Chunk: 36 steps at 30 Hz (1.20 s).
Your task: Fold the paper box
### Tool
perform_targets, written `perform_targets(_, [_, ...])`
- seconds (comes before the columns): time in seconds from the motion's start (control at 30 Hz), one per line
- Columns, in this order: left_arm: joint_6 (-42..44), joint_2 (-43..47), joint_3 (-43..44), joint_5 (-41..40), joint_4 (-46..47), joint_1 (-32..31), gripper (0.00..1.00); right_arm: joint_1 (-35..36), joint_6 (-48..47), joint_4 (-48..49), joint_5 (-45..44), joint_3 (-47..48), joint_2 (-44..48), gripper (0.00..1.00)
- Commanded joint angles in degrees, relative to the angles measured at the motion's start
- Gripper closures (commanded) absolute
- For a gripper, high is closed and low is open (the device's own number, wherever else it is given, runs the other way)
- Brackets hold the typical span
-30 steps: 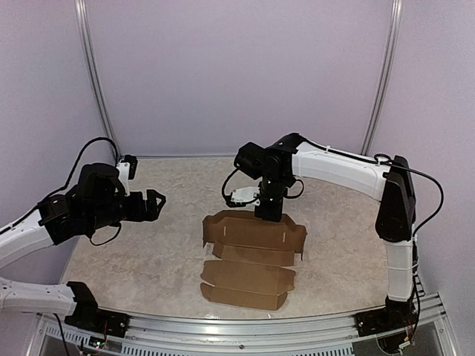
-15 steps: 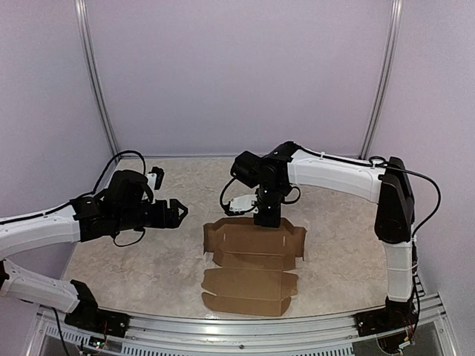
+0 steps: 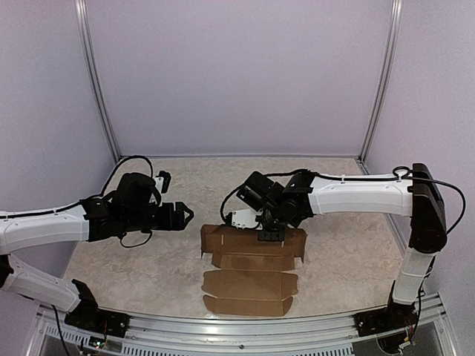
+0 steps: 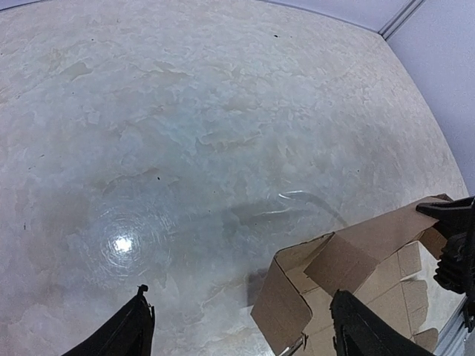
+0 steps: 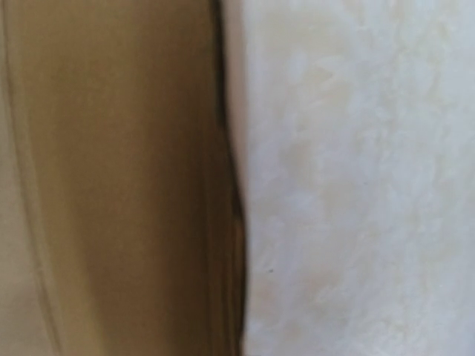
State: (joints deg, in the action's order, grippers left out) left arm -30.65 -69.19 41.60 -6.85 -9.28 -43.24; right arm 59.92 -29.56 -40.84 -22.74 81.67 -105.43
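The paper box [image 3: 249,285] is a brown die-cut sheet lying mid-table, its back wall and end flaps partly raised. My right gripper [image 3: 271,236] points down onto the sheet's back panel, shut and gripping its raised edge. Its own view shows only close, blurred cardboard [image 5: 111,178] beside bare table, and no fingers. My left gripper [image 3: 185,216] hovers open just left of the box. In the left wrist view, the box's raised left end flap [image 4: 286,311] stands ahead of my wide-apart left gripper [image 4: 241,297], with nothing between the fingers. The right gripper [image 4: 454,248] shows at that view's right edge.
The beige marbled tabletop [image 3: 148,259] is walled by lilac panels with metal posts [image 3: 96,81] at the back corners. A metal rail [image 3: 245,330] runs along the near edge. A black cable [image 3: 137,159] loops over the left arm.
My left arm has swung right to the box's left end, its jaws narrowing slightly. My right arm has dropped and stretched, its gripper still holding the back panel's edge.
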Motion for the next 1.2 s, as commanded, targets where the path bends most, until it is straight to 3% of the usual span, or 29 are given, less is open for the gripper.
perform_targets(0.0, [-0.28, 0.53, -1.11, 0.59, 1.61, -0.53, 0.20, 1.95, -1.90, 12.34, -7.13, -5.06, 2.53, 1.00])
perform_targets(0.27, [-0.68, 0.25, -1.67, 2.02, 3.00, -0.39, 0.25, 5.67, -4.95, 23.94, -14.41, -11.48, 4.29, 1.00])
perform_targets(0.6, [-1.97, 0.95, -1.93, 5.49, 5.06, 0.45, 0.35, 8.72, -3.15, 25.84, -16.78, -13.55, 4.55, 1.00])
perform_targets(1.17, [-2.34, -1.58, 5.42, 8.12, -1.21, -1.94, 0.98, 10.20, -0.12, 26.44, -17.29, -13.49, 3.82, 1.00])
